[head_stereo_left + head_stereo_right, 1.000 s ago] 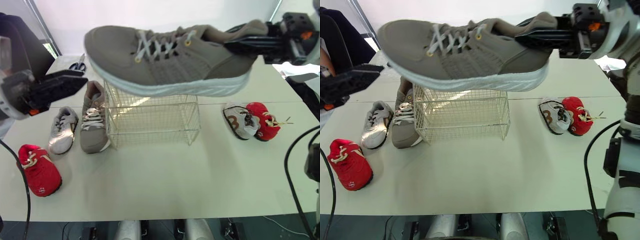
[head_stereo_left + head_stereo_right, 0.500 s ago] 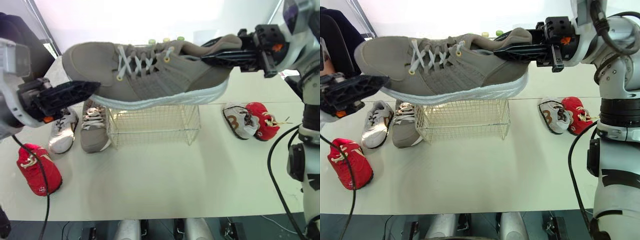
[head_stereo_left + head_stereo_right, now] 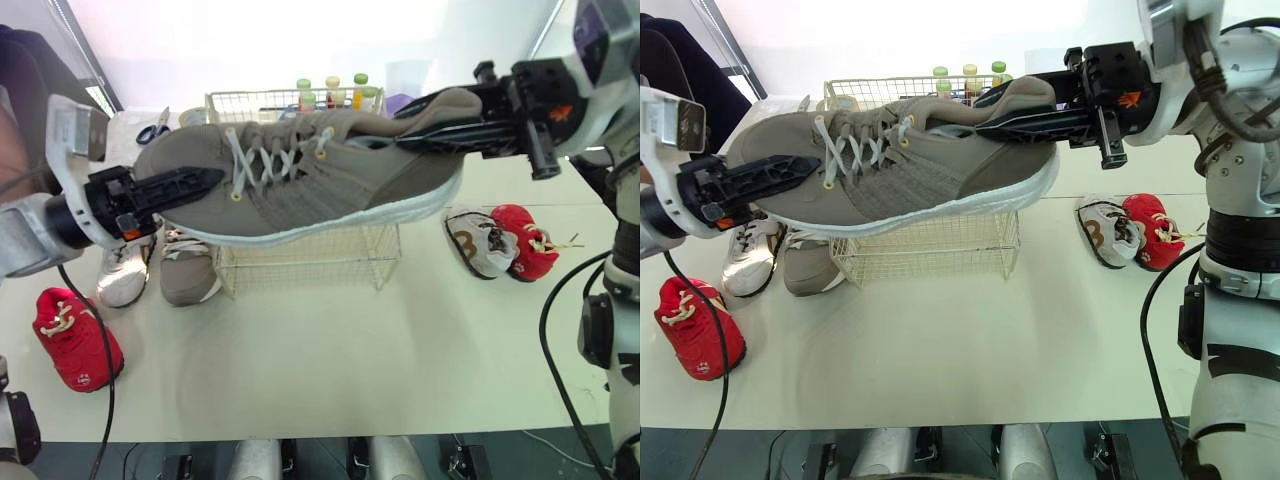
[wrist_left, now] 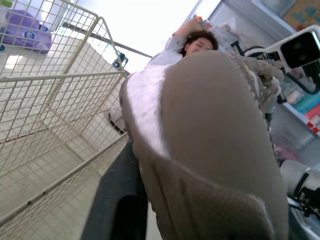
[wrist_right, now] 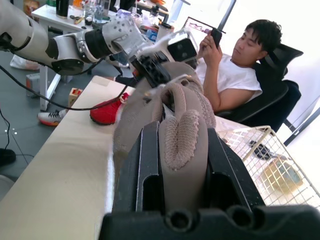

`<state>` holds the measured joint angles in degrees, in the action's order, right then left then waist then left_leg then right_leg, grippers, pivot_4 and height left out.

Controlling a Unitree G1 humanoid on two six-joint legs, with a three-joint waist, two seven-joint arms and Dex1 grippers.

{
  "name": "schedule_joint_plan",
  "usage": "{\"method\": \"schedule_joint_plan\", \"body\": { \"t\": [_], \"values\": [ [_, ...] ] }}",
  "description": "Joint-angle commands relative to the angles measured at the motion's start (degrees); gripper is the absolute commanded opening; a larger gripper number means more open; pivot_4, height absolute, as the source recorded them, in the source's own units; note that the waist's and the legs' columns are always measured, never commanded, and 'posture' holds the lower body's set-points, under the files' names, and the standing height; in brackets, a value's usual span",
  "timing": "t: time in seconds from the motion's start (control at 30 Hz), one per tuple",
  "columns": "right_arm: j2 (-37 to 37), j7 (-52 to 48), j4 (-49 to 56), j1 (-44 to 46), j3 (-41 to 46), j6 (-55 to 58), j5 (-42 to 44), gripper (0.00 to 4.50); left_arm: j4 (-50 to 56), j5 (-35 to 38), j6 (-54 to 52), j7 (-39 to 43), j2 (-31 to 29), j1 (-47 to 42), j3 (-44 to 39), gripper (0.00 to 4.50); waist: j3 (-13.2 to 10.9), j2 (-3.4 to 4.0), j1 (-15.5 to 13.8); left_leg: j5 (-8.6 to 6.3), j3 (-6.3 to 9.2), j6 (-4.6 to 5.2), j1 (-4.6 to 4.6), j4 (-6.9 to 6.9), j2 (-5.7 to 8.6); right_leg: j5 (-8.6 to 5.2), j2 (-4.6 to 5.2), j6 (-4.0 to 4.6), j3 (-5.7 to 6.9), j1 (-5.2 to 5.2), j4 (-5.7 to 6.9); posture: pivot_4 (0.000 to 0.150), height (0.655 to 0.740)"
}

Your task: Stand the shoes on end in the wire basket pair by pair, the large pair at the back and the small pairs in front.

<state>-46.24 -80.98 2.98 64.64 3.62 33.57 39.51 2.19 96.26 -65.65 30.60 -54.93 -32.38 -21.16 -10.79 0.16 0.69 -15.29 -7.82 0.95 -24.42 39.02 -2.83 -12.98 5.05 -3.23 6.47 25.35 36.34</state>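
A large grey shoe (image 3: 320, 180) hangs sideways in the air over the wire basket (image 3: 300, 265), toe to the left. My right gripper (image 3: 415, 135) is shut on its heel collar (image 5: 182, 135). My left gripper (image 3: 195, 185) is clamped on its toe (image 4: 215, 140), one finger (image 4: 115, 200) against the sole. Left of the basket, its grey mate (image 3: 185, 265) lies on the table beside a small white shoe (image 3: 122, 275) and a small red shoe (image 3: 78, 340). To the right lie another small white shoe (image 3: 478, 242) and a red one (image 3: 525, 243).
Bottles stand behind the wire basket at the back of the table, and scissors (image 3: 152, 128) lie at the back left. A seated person (image 5: 235, 70) is at the left end of the table. The table's front half is bare.
The grey shoe has come down and left, closer over the basket. My left gripper has moved in from the left and closed onto the toe. The right grip is unchanged.
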Motion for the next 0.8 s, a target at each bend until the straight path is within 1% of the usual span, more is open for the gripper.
{"method": "schedule_joint_plan", "body": {
  "t": [0.03, 0.07, 0.1, 0.13, 0.2, 0.23, 0.27, 0.33, 0.4, 0.43, 0.47, 0.53, 0.57, 0.6, 0.67, 0.73, 0.8],
  "values": [
    [-1.66, 2.9, -0.25, 0.98, 3.38, 0.65, 0.52, 0.84, 2.15, 3.52, 1.37, 1.25, 1.47, -2.35, -2.43, 0.78, 0.01, -0.01, -0.02, 0.0, 0.01, 0.0, 0.0, 0.0, 0.0, 0.0, 0.0, 0.0, 0.0, 0.0, 0.0, 0.15, 0.74],
    [-1.91, 3.62, -0.57, 0.9, 3.68, 0.77, 0.33, 1.31, 2.33, 3.82, 1.83, 0.64, 2.02, -2.46, -2.72, 0.77, 0.01, -0.01, -0.03, 0.0, 0.01, 0.0, 0.0, 0.0, 0.0, 0.0, 0.0, 0.0, 0.0, 0.0, 0.0, 0.15, 0.74],
    [-2.16, 5.05, -1.08, 0.72, 4.26, 1.19, 0.08, 1.66, 2.53, 4.45, 2.61, -0.31, 2.68, -2.36, -3.42, 0.77, 0.01, -0.02, -0.02, 0.0, 0.01, 0.0, 0.0, 0.01, 0.0, 0.0, 0.01, 0.0, 0.0, 0.0, 0.0, 0.15, 0.74],
    [-2.64, 7.11, -2.4, 0.4, 5.22, 1.29, -0.81, 2.15, 2.88, 5.55, 3.82, -1.7, 3.55, -2.08, -4.44, 0.77, 0.02, -0.03, -0.03, 0.0, 0.01, 0.0, 0.0, 0.01, 0.0, 0.0, 0.01, 0.0, 0.0, -0.01, 0.0, 0.15, 0.74],
    [-4.26, 11.67, -8.51, 0.11, 9.13, 4.26, -0.41, 3.21, 4.05, 7.56, 6.96, -4.85, 5.65, -0.96, -7.15, 0.77, 0.02, -0.08, -0.05, 0.0, 0.01, 0.0, 0.0, 0.04, 0.0, 0.0, 0.02, 0.0, 0.0, -0.02, 0.01, 0.15, 0.74],
    [-4.78, 13.69, -12.29, -0.12, 11.74, 5.94, 0.77, 3.66, 4.76, 8.4, 8.54, -6.43, 6.81, -0.47, -8.31, 0.77, 0.03, -0.12, -0.11, 0.0, 0.01, 0.0, 0.0, 0.05, 0.0, 0.01, 0.03, 0.0, 0.0, -0.03, 0.01, 0.15, 0.74],
    [-4.9, 15.86, -15.98, -0.68, 15.2, 9.01, 3.44, 3.66, 5.65, 9.05, 10.28, -7.98, 8.22, -0.11, -9.31, 0.77, 0.03, -0.18, -0.13, 0.0, 0.01, 0.01, 0.0, 0.07, 0.01, 0.01, 0.05, 0.0, -0.01, -0.05, 0.01, 0.15, 0.74],
    [-4.75, 18.54, -19.91, -2.22, 20.06, 14.41, 7.96, 3.66, 7.15, 9.54, 13.01, -10.3, 10.47, 0.14, -10.29, 0.77, 0.08, -0.43, -0.41, 0.0, 0.04, 0.02, -0.01, 0.08, 0.02, 0.02, 0.05, 0.0, 0.0, -0.08, -0.02, 0.15, 0.74],
    [-1.38, 23.23, -17.99, -8.03, 25.22, 18.7, 12.65, 3.66, 9.48, 8.74, 16.49, -12.22, 13.59, 0.27, -10.82, 0.77, 0.12, -0.47, -0.35, -0.02, 0.06, 0.05, 0.0, 0.09, 0.03, 0.02, 0.06, 0.01, 0.0, -0.13, -0.06, 0.15, 0.74],
    [1.32, 26.45, -14.34, -11.59, 26.2, 20.28, 14.37, 3.66, 10.76, 7.98, 18.4, -13.23, 15.51, 0.09, -10.54, 0.77, 0.13, -0.47, -0.28, -0.02, 0.06, 0.05, 0.06, 0.07, 0.02, 0.03, 0.06, 0.01, 0.0, -0.22, -0.07, 0.15, 0.74],
    [3.9, 28.71, -9.38, -15.25, 25.83, 20.62, 15.22, 3.66, 11.83, 7.26, 20.09, -14.07, 17.4, -0.23, -10.02, 0.77, 0.13, -0.46, -0.16, -0.02, 0.07, 0.05, 0.14, 0.07, 0.02, 0.03, 0.06, 0.0, 0.01, -0.29, -0.05, 0.15, 0.74],
    [7.34, 31.73, -2.46, -19.38, 24.9, 20.6, 16.55, 3.66, 13.18, 6.0, 22.18, -14.99, 20.01, -0.9, -8.84, 0.77, 0.11, -0.41, 0.16, -0.01, 0.07, 0.03, 0.29, 0.05, -0.01, 0.03, 0.04, 0.0, -0.01, -0.38, 0.01, 0.15, 0.74],
    [12.26, 36.59, 0.76, -20.13, 25.57, 21.04, 20.75, 3.66, 13.59, 4.55, 23.72, -15.33, 22.27, -1.8, -7.66, 0.77, 0.07, -0.35, 0.22, 0.03, 0.05, -0.02, 0.32, 0.05, -0.02, 0.04, 0.01, 0.01, -0.04, -0.35, 0.09, 0.15, 0.74],
    [17.48, 41.67, 3.5, -20.4, 25.87, 20.82, 24.92, 3.66, 13.74, 2.86, 25.11, -15.3, 24.37, -2.59, -6.36, 0.77, 0.07, -0.35, 0.24, 0.05, 0.03, -0.05, 0.3, 0.04, -0.02, 0.04, 0.0, 0.02, -0.06, -0.27, 0.17, 0.15, 0.74],
    [25.56, 49.09, 7.6, -20.35, 25.42, 19.31, 29.86, 3.66, 13.42, -0.17, 27.06, -14.66, 27.68, -3.9, -4.3, 0.77, 0.08, -0.36, 0.01, 0.12, 0.01, -0.17, 0.34, 0.09, 0.0, 0.04, -0.01, 0.02, -0.11, -0.16, 0.51, 0.15, 0.74],
    [30.02, 53.22, 9.53, -19.86, 24.07, 17.41, 31.21, 3.66, 12.37, -2.24, 28.24, -13.89, 29.87, -5.1, -3.12, 0.77, 0.08, -0.36, -0.11, 0.17, 0.1, -0.25, 0.35, 0.1, 0.0, 0.03, -0.06, 0.04, -0.09, -0.15, 0.63, 0.15, 0.74],
    [32.24, 55.35, 10.47, -19.44, 22.64, 16.06, 32.07, 3.66, 11.18, -3.98, 29.04, -13.06, 31.52, -6.37, -2.08, 0.77, 0.1, -0.39, -0.29, 0.18, 0.13, -0.25, 0.32, 0.1, 0.03, 0.03, -0.06, 0.04, -0.09, -0.15, 0.63, 0.15, 0.74]
  ]
}}
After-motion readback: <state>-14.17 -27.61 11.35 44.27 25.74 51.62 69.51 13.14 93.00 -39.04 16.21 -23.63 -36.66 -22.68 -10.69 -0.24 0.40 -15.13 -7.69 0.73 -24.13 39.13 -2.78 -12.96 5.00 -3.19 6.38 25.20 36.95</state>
